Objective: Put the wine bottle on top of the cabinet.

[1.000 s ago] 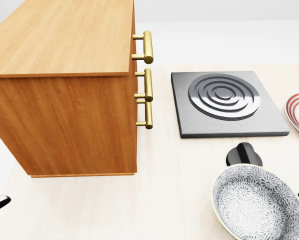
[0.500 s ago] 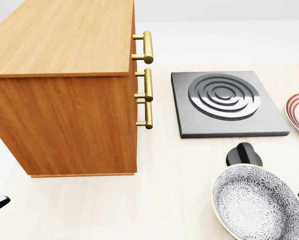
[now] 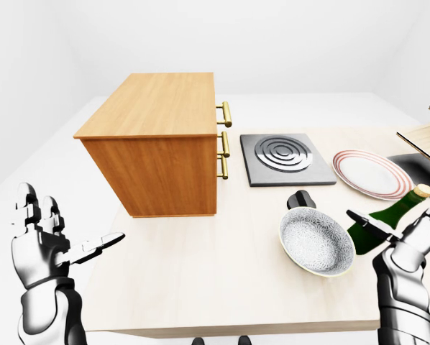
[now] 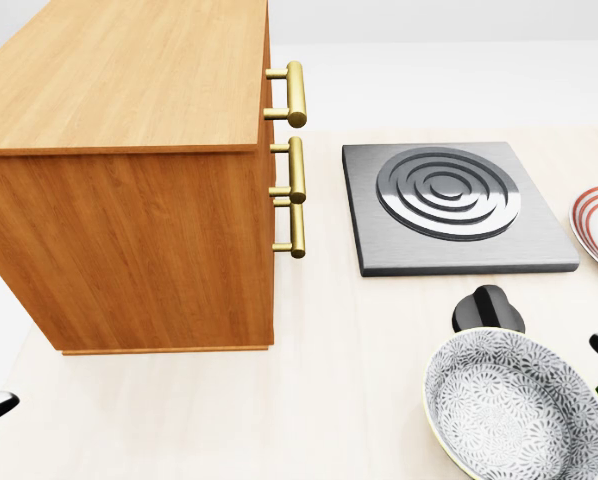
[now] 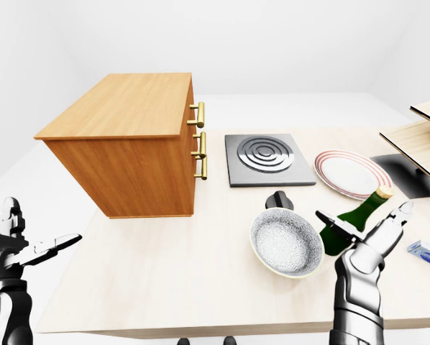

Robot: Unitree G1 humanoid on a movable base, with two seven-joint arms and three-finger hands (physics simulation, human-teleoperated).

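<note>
Wine bottle [image 5: 353, 213] tilted at the right robot hand [image 5: 367, 236], wooden cabinet [image 3: 157, 144] far left on the counter [image 3: 222, 266].
Head view only catches a dark sliver of the bottle at its right edge, beside the patterned bowl [image 4: 514, 412]; the eye views show both hands. Right robot hand's fingers are spread wide around the bottle's lower body, can't tell if they actually touch it. Left robot hand [image 3: 46, 241] hangs open and empty off the counter's near-left corner. Hotplate [image 3: 285, 158] and striped plate [image 3: 372, 173] sit further back.
</note>
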